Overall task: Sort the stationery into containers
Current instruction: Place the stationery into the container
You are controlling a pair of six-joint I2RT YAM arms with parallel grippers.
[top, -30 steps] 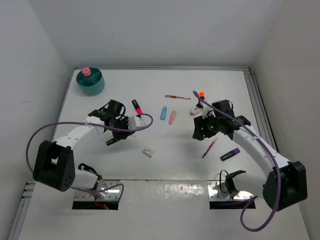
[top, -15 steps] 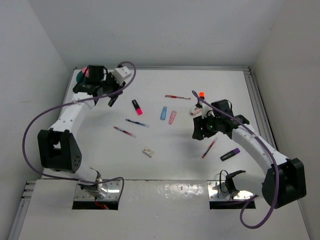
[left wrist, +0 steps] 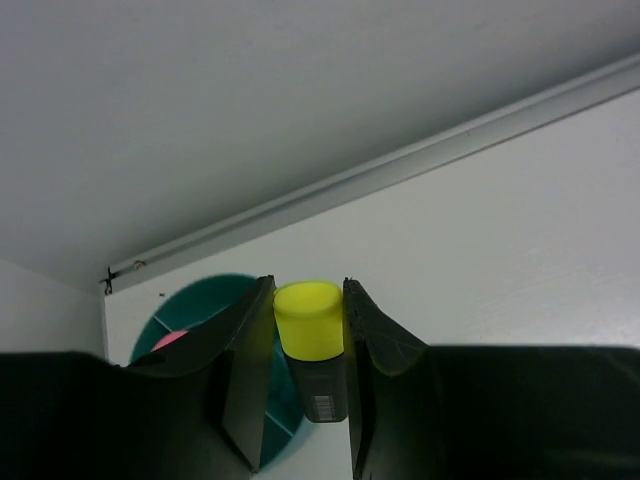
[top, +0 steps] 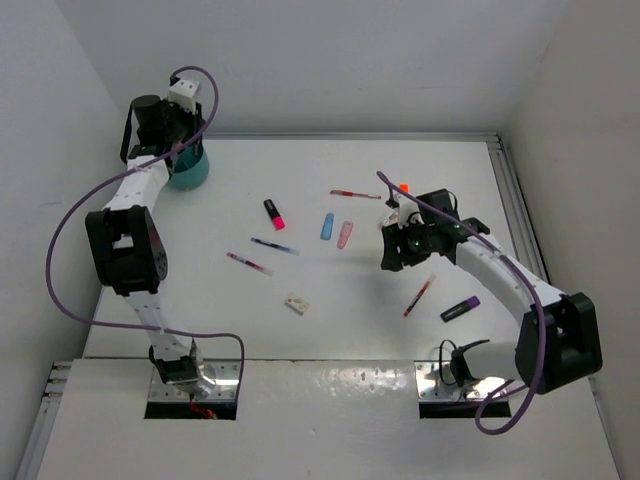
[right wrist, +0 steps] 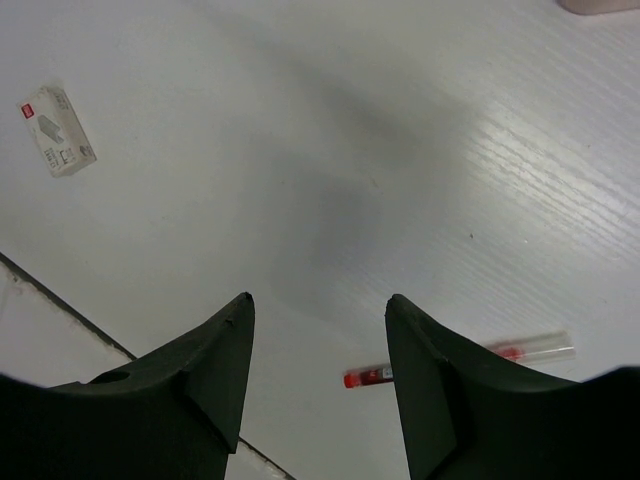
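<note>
The left gripper [left wrist: 308, 288] was clamped narrowly on a yellow-capped highlighter [left wrist: 308, 322], poised over the teal cup [left wrist: 205, 300] in the table's far left corner. A pink item [left wrist: 170, 340] sat inside the cup. Done well, the drop would mean centring the barrel over free space, lowering it past the rim, then letting go. The right gripper [right wrist: 318, 302] hung wide and empty near a red pen [right wrist: 455, 362]. Print on the highlighter's barrel and on the white eraser [right wrist: 57, 130] was too small to read.
</note>
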